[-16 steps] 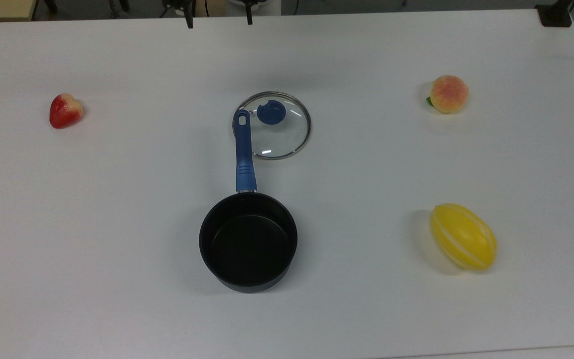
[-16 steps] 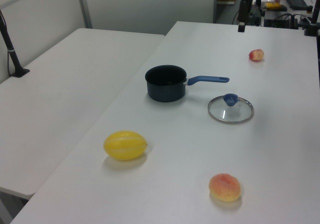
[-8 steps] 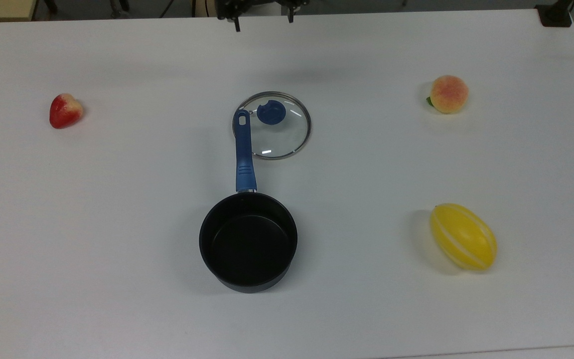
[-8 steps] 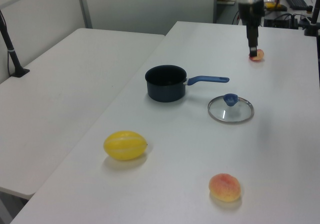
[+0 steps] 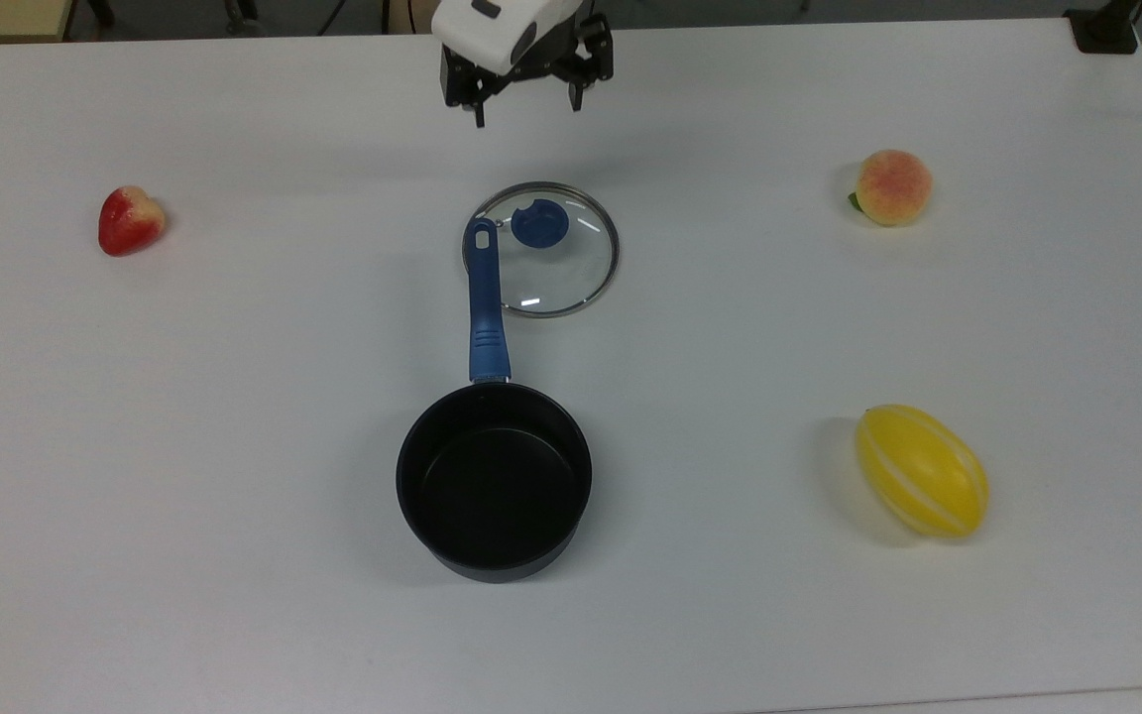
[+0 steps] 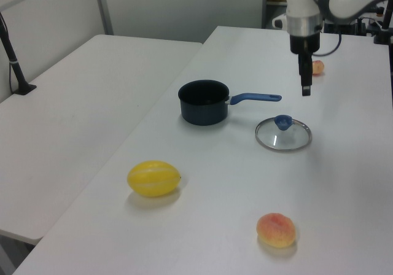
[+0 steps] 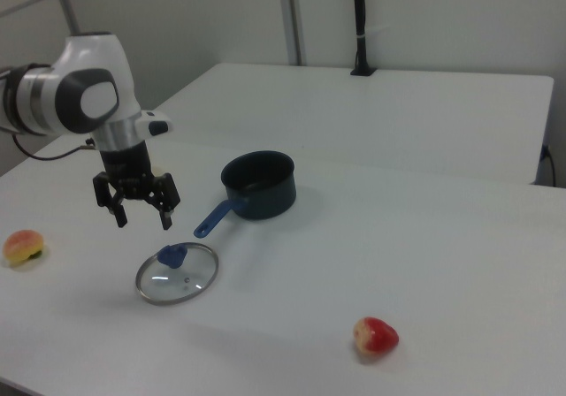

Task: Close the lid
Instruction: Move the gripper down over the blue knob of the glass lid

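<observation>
The gripper [image 5: 525,107] has been brought nearer the lid [image 5: 541,250], at its twelve o'clock, fingers spread wide. The lid is unmoved beside the saucepan [image 5: 494,481].

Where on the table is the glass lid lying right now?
In the top view, the lid lies flat on the table near its middle, beside the far end of the saucepan's handle, below the open gripper.

Bright, even light; soft shadows
</observation>
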You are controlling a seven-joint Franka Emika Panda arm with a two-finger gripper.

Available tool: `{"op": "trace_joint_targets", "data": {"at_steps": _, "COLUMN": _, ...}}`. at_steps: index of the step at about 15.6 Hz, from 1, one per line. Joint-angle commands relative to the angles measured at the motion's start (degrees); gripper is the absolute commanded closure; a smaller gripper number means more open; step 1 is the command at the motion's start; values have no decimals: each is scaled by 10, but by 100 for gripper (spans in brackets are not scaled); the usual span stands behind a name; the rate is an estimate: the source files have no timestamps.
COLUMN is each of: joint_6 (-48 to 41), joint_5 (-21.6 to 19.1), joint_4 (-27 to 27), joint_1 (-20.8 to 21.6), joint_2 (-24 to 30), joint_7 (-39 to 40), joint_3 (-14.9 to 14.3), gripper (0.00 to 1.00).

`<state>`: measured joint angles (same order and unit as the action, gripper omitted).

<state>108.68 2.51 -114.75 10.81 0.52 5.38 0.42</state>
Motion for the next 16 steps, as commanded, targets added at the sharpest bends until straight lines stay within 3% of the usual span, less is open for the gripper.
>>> {"op": "trace_joint_targets", "data": {"at_steps": 1, "joint_6": 91, "joint_5": 14, "joint_4": -63, "joint_1": 3, "joint_2": 8, "joint_7": -3, "joint_3": 7, "gripper": 0}}
{"op": "trace_joint_targets", "data": {"at_steps": 7, "joint_6": 194, "joint_5": 20, "joint_4": -76, "joint_1": -2, "joint_2": -39, "joint_7": -50, "joint_3": 20, "gripper": 0}}
{"op": "trace_joint_targets", "data": {"at_steps": 9, "joint_6": 226, "joint_5": 20, "joint_4": -75, "joint_1": -2, "joint_2": -59, "joint_7": -68, "joint_3": 20, "gripper": 6}}
{"op": "trace_joint_targets", "data": {"at_steps": 16, "joint_6": 253, "joint_5": 36, "joint_4": -75, "joint_1": -1, "joint_2": -81, "joint_7": -67, "joint_3": 21, "gripper": 13}}
